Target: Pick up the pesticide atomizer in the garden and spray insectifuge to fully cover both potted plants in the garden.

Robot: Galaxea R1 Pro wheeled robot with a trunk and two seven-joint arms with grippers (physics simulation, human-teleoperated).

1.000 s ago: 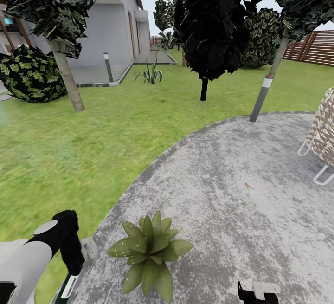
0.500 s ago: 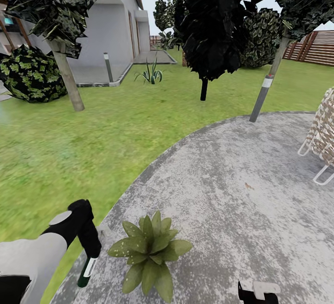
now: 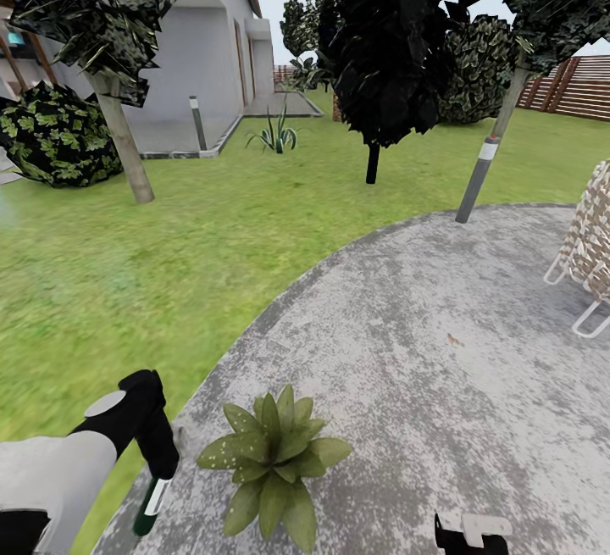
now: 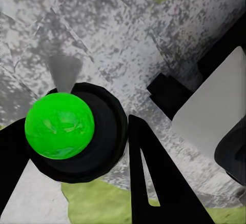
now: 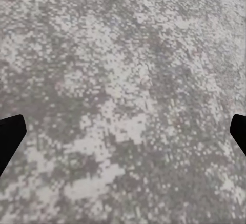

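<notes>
Since half a second ago the left end effector (image 3: 151, 477) has dipped a touch lower and pulled slightly away from the potted plant (image 3: 273, 456), taking the pesticide atomizer (image 3: 150, 504) with it. Everything else in the garden looks the same, so the camera hasn't budged.

Right now the left end effector is clamped on the atomizer. From the head camera the slim dark green bottle with its white label band hangs below the black fingers, tilted, just beside the plant on its lawn side, right over the edge of the stone patio (image 3: 440, 352). In the left wrist view you're looking down the bottle: bright green round end (image 4: 59, 125) set in a black ring, one dark finger (image 4: 154, 178) pressed right next to it, mottled grey stone and bits of grass underneath.

The plant itself is a low rosette of speckled green leaves sitting on the patio close to its rim. I can only make out one of the two.

The right end effector (image 3: 471, 534) just pokes into the bottom of the head view, on the far side of the plant from the bottle. In the right wrist view its two dark fingertips (image 5: 10, 134) sit at opposite edges with nothing but grey patio between them, so it's spread wide and empty.

Past the plant, further out: lawn (image 3: 127, 284), a dark-leaved tree (image 3: 385, 55), a wicker chair (image 3: 589, 250) at the patio's edge, and a slatted wooden fence (image 3: 580, 85) behind.
</notes>
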